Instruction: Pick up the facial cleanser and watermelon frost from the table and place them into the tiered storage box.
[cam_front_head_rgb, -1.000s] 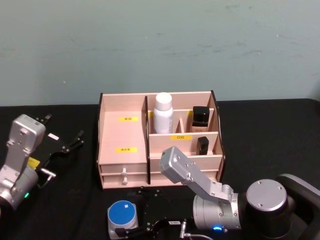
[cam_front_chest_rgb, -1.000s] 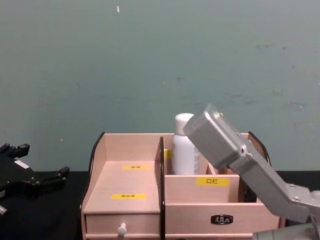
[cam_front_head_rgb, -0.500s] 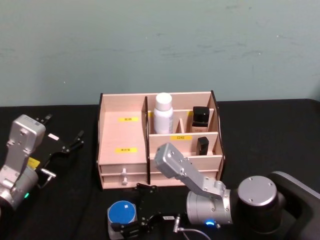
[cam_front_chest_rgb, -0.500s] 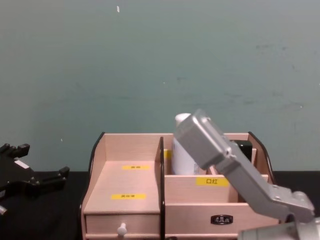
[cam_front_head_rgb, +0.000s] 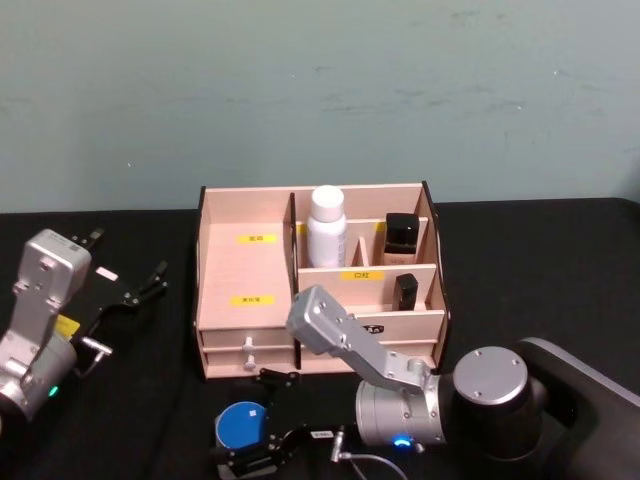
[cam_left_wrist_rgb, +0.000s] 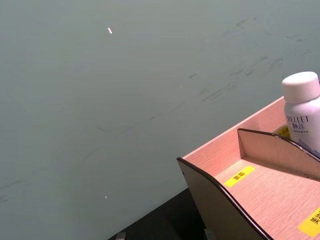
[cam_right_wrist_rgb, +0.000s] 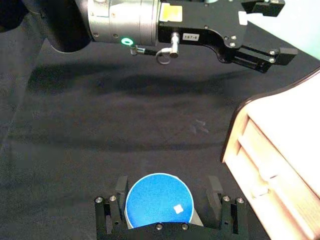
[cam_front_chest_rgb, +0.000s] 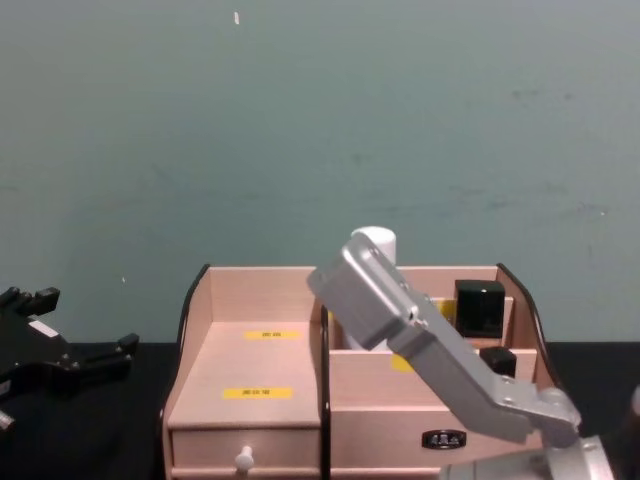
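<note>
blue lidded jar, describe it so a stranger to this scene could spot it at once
Find the pale pink tiered storage box on the black table; just in front of its drawers stands a low round jar. It sits inside the open right claw, and its bright blue lid sets it apart.

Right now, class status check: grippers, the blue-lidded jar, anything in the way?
Right gripper open, straddling blue-lidded jar on table. Left gripper open, parked far left. Nothing seen between jar and tiered storage box.
</note>
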